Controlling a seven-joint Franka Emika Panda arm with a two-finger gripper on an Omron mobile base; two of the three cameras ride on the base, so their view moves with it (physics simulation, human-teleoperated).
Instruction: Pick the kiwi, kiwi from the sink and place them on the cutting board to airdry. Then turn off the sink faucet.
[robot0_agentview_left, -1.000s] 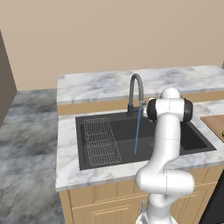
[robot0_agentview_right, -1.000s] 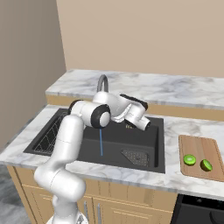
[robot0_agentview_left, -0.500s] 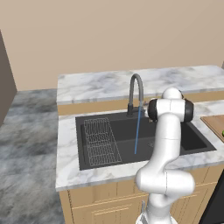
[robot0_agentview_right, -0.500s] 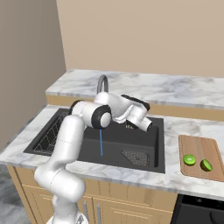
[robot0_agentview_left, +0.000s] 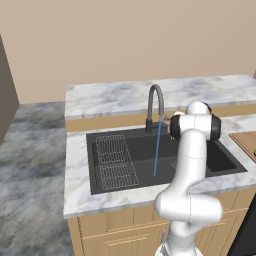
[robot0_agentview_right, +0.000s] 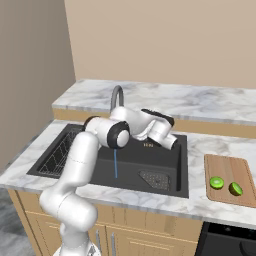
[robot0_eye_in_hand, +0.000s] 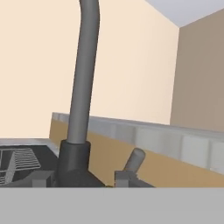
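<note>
- The two kiwis (robot0_agentview_right: 216, 182) (robot0_agentview_right: 235, 188) lie side by side on the cutting board (robot0_agentview_right: 227, 167), at the lower right of the right base view; they are near each other but do not touch.
- The cutting board rests on the marble counter (robot0_agentview_right: 200, 150), to the right of the sink (robot0_agentview_right: 162, 165), and it is well apart from the arm.
- In the left base view, a corner of the board (robot0_agentview_left: 247, 141) shows at the right edge of the frame.
- The sink faucet (robot0_agentview_left: 155, 106) stands at the back rim of the basin, in the centre of the left base view, and a thin blue stream of water (robot0_agentview_left: 157, 150) falls from its spout into the sink (robot0_agentview_left: 140, 160).
- A wire rack (robot0_agentview_left: 116, 161) sits in the left part of the basin, and a mesh drain grate (robot0_agentview_right: 154, 179) lies on the sink floor toward the right.
- In the right base view the gripper (robot0_agentview_right: 172, 142) is over the back of the sink, to the right of the faucet.
- In the hand view the faucet column (robot0_eye_in_hand: 83, 87) rises at the left, and its small side lever (robot0_eye_in_hand: 133, 159) is tilted at the bottom centre, just above the right finger tip (robot0_eye_in_hand: 124, 177).
- The two tips stand apart on either side of the faucet base and grip nothing; I cannot tell whether the lever is touched.
</note>
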